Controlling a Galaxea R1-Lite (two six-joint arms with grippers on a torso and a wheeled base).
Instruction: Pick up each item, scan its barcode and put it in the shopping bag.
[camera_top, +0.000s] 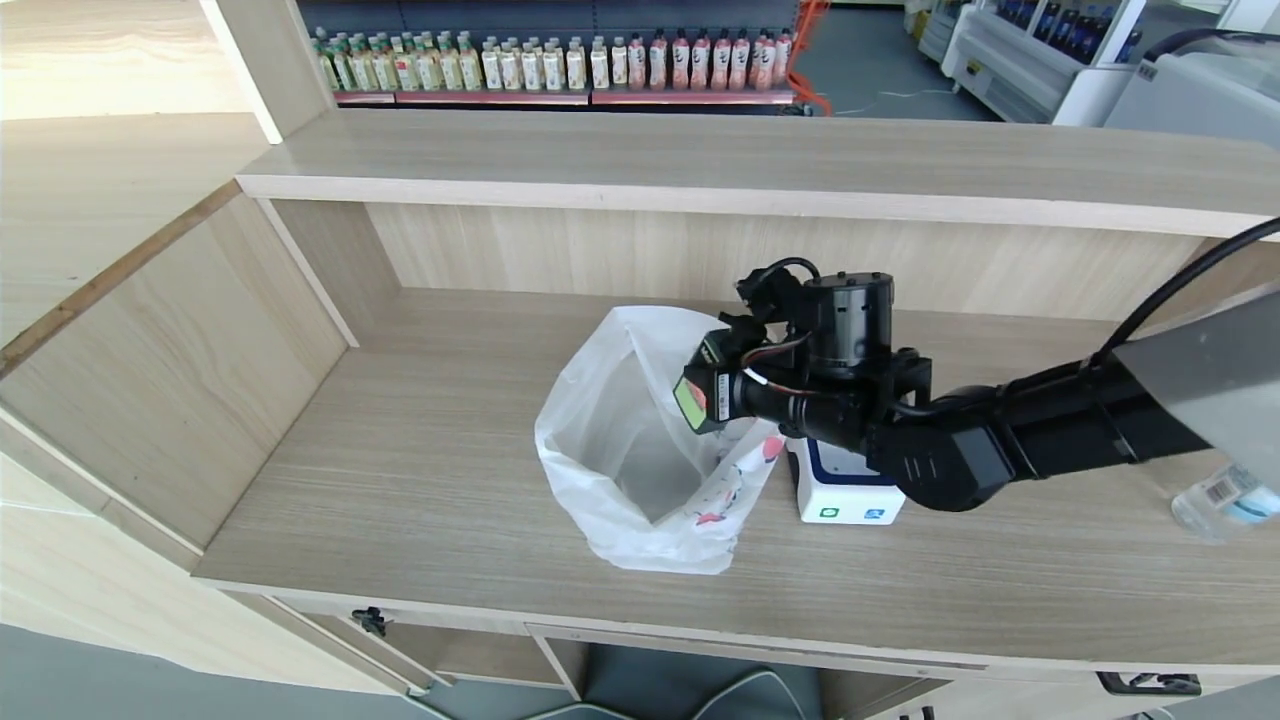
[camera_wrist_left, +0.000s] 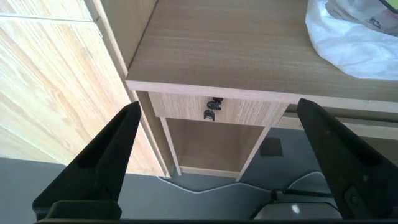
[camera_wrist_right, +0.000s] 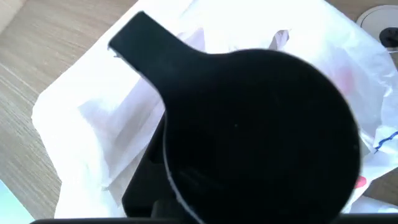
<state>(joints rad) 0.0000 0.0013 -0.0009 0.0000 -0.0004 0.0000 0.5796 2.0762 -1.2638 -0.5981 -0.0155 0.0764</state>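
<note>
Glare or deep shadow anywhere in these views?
Right wrist view: the bag glares near white behind the dark item. Head view: even light, only the bag's inside is shaded grey. Left wrist view: no glare; it is dim under the counter.

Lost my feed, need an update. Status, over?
Right gripper shut on black can, above open shopping bag. Left gripper open, high by the counter front. Nothing blocking the bag; bottle at counter's right end.
</note>
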